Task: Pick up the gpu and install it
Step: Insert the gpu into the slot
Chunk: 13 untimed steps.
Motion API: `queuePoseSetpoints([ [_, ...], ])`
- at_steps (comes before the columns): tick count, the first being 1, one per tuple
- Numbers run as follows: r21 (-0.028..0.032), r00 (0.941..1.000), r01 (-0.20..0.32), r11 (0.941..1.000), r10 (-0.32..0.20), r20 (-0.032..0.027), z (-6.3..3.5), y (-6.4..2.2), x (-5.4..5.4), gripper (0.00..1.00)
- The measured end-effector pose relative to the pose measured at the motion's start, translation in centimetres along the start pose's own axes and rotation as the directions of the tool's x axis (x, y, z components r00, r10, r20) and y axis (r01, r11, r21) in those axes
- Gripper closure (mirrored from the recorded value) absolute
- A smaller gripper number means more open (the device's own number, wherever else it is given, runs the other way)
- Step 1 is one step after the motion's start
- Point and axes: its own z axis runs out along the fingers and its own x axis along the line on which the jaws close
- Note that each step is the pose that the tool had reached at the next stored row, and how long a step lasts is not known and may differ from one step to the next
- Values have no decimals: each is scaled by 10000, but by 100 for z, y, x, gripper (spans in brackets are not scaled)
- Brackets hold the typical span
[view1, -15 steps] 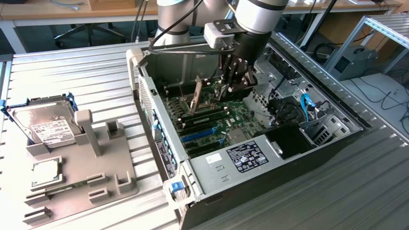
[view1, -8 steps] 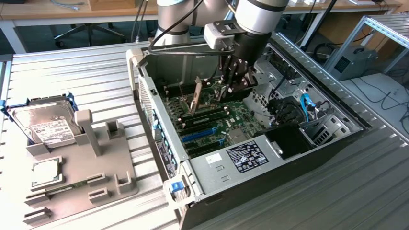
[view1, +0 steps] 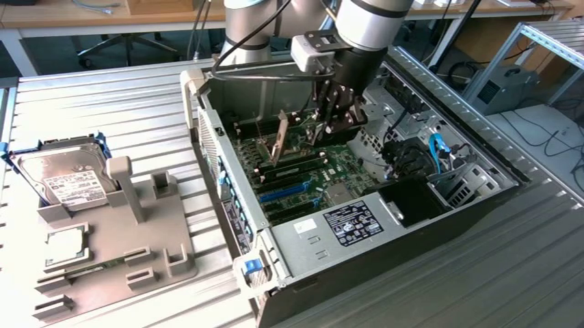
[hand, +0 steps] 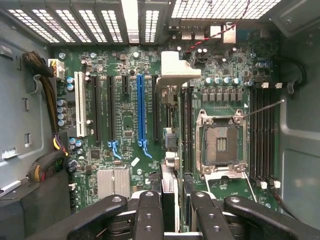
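The hand (hand: 171, 210) grips the gpu (hand: 170, 150) by its upper edge, above the motherboard (hand: 125, 125). The card looks light, stiff and fragile; edges suit holding.

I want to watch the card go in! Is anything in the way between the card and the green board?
Nothing I can see. The gripper holds the gpu on its edge, right over the long slots of the motherboard. No cable or other part lies under it there.

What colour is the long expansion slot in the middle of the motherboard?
Blue. The slot shows best in the wrist view, between black slots on the green motherboard.
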Motion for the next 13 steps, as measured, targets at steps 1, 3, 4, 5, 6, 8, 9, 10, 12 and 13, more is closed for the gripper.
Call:
queuePoseSetpoints([
  [1, -1, 10000, 2, 10000, -2, -1, 2, 1, 3, 73],
  [3, 0, 10000, 6, 10000, -6, 0, 5, 3, 7, 73],
  [4, -1, 10000, 7, 10000, -7, -1, 6, 4, 9, 73],
  [5, -1, 10000, 9, 10000, -9, -1, 7, 5, 11, 73],
  [6, -1, 10000, 10, 10000, -10, 0, 8, 5, 12, 73],
  [8, -1, 10000, 13, 10000, -13, -1, 10, 7, 15, 73],
  [9, -1, 10000, 14, 10000, -14, -1, 12, 8, 17, 73],
  [10, -1, 10000, 16, 10000, -16, -1, 13, 8, 18, 73],
  [12, -2, 10000, 18, 10000, -18, -2, 15, 10, 21, 73],
  [13, -1, 10000, 20, 10000, -20, 0, 17, 11, 23, 73],
])
